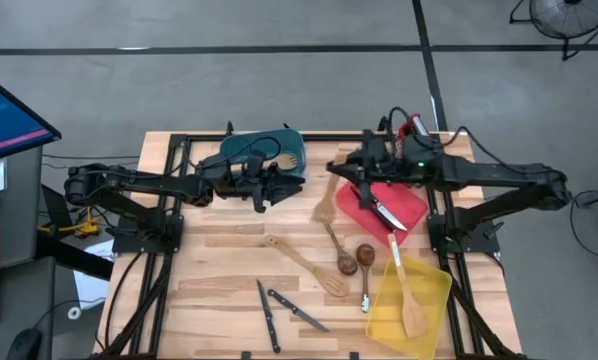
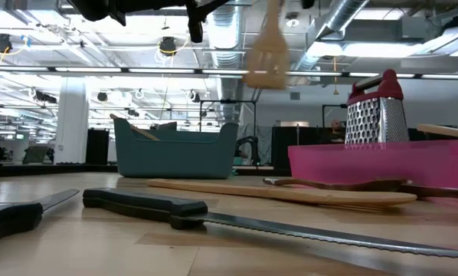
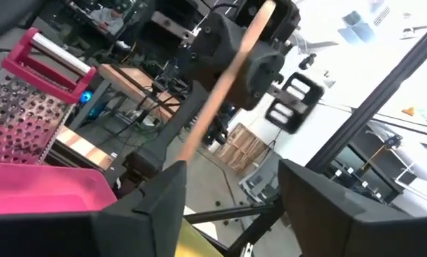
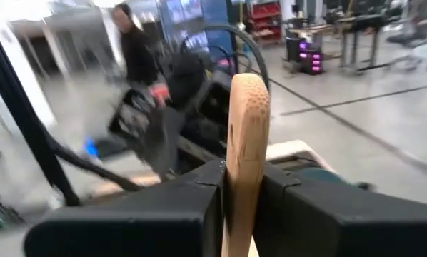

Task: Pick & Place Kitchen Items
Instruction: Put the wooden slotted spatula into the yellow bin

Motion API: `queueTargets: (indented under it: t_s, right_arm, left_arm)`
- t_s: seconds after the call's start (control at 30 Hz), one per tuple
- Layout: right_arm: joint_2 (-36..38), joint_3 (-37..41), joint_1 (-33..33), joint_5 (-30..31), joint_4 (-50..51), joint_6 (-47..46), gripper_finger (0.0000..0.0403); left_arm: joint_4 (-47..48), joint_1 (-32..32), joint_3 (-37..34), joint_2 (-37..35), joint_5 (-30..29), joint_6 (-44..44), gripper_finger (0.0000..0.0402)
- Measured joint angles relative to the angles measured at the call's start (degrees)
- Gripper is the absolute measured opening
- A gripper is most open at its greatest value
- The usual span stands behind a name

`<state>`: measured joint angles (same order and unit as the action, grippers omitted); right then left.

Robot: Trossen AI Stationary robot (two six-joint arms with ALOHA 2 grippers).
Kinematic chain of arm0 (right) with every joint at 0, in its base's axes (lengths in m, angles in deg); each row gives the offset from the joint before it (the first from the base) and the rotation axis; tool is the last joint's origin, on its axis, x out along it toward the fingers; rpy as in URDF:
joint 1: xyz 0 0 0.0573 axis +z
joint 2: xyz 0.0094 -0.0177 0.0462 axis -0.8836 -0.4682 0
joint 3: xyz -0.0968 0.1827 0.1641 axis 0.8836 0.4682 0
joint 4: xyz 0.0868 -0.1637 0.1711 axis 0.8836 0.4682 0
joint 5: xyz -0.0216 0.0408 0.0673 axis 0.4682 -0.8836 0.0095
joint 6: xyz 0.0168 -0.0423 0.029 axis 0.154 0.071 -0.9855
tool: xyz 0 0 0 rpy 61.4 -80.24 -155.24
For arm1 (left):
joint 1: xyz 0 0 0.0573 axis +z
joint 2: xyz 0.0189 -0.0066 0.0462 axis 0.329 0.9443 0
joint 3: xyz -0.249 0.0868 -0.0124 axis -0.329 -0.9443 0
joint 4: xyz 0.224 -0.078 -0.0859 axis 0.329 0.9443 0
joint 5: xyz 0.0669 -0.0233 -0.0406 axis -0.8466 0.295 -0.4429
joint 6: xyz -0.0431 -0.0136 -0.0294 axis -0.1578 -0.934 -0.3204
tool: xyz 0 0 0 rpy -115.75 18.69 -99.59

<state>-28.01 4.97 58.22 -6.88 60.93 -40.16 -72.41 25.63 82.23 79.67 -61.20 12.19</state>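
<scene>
So closest to the camera down low there's a serrated knife (image 2: 237,221) lying flat on the table (image 1: 219,275), and another knife (image 1: 268,316) right beside it. A bit further in, a slotted wooden turner (image 1: 304,265) and two brown spoons (image 1: 354,262) are lying loose on the wood, with one spatula (image 1: 409,300) sitting in the yellow bin (image 1: 434,290). My right gripper (image 4: 243,182) is clenched on the handle of a wooden spatula (image 1: 326,200), which hangs in the air beside the red bin (image 1: 414,205) with the grater (image 2: 376,111). My left gripper (image 3: 231,193) has its fingers spread apart, holding nothing, by the teal bin (image 1: 249,150) at the far side.
</scene>
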Motion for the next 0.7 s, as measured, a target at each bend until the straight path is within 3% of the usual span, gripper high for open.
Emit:
queueTargets:
  t_s: [0.1, 0.23, 0.33, 0.43, 0.7]
  right_arm:
    - [3.0, 0.0, 2.4, 3.4, 7.0, 11.9, 0.0034]
    - [5.4, 0.0, 8.4, 6.4, 8.0, 33.9, 0.0034]
    - [5.5, 0.0, 13.3, 14.0, 7.6, 45.2, 0.0034]
    - [5.4, 0.0, 16.7, 22.7, 9.2, 50.8, 0.0034]
    - [2.3, -0.8, 23.2, 38.9, 14.0, 58.7, 0.0034]
  left_arm:
    - [0.0, 0.3, 0.0, -0.6, 0.0, 0.0, 0.0217]
    - [0.0, 0.3, 0.0, -1.6, 0.0, -0.9, 0.0218]
    - [-0.1, 0.3, 0.0, -2.2, 0.2, -0.9, 0.0211]
    - [-0.1, 0.3, 0.0, -2.6, 1.2, -0.9, 0.0204]
    - [0.2, 0.3, 0.0, -3.0, 1.5, -1.0, 0.0190]
